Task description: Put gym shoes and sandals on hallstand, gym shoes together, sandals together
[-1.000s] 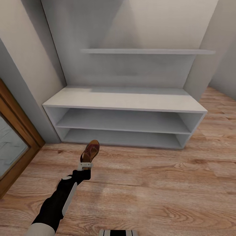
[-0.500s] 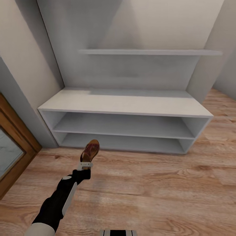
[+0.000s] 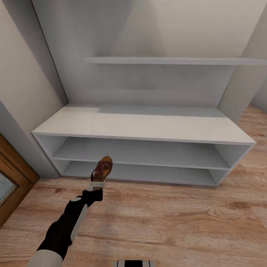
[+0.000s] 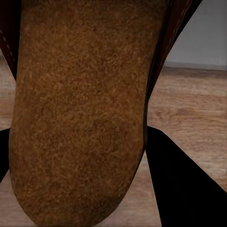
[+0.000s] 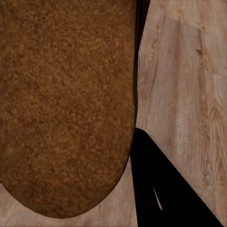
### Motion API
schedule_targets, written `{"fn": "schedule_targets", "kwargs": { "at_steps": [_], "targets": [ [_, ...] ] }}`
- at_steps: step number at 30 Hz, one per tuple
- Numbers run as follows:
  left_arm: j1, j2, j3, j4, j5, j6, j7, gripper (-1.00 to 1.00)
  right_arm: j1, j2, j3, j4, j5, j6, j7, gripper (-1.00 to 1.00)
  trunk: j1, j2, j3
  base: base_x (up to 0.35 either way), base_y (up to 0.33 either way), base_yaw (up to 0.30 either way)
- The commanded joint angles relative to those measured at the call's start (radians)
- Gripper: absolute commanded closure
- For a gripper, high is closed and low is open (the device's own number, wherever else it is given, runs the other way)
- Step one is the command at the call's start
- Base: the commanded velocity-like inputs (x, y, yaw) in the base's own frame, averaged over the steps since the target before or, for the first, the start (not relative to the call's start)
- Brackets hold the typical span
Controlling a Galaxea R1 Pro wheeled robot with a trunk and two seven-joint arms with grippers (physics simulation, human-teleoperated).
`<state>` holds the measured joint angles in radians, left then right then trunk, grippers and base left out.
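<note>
- Nearest to me, in the lower left of the head view, the robot's left arm (image 3: 68, 226) reaches up and forward from the bottom edge, black with a pale panel along it.
- At its end, the left gripper (image 3: 97, 184) is clenched on the heel end of a brown sandal (image 3: 102, 169), held clear of the floor with the toe pointing toward the rack.
- In the left wrist view that sandal's tan-brown footbed (image 4: 80, 113) looms large, with a dark finger (image 4: 184, 189) beside it at the lower right.
- In the right wrist view a second sandal (image 5: 64, 104) shows the same grainy tan surface against the planks, a dark finger (image 5: 161, 189) alongside it; the right gripper appears to grasp it, though the contact itself is hidden.
- The corridor floor (image 3: 178, 218) of light brown planks spreads across the lower half of the head view.
- A wood-framed door edge (image 3: 15, 174) sits at the left edge.
- Farther back, the hallstand (image 3: 148, 128) spans the middle of the frame: light grey, a flat top, two open compartments beneath.
- The held sandal overlaps the lower compartment's left part in the picture.
- Farthest, a grey wall shelf (image 3: 167, 60) runs across the upper frame.
</note>
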<state>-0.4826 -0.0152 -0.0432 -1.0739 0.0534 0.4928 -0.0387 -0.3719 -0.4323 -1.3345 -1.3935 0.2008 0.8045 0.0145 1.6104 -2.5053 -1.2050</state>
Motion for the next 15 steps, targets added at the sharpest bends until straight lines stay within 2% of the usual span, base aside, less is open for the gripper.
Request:
{"fn": "schedule_targets", "kwargs": {
  "at_steps": [1,15],
  "targets": [
    [0.0,0.0,0.0,-0.001,0.004,0.006,-0.003,1.0,-0.001,0.0,0.0,-0.001,0.002,0.005,-0.002,1.0,0.0,0.0,-0.001,0.347,0.0,0.0],
    [-0.001,0.0,0.0,-0.001,0.004,0.006,-0.003,1.0,-0.001,0.0,0.0,-0.001,0.002,0.005,-0.002,1.0,0.0,0.0,-0.001,0.347,0.0,0.0]
  ]
}}
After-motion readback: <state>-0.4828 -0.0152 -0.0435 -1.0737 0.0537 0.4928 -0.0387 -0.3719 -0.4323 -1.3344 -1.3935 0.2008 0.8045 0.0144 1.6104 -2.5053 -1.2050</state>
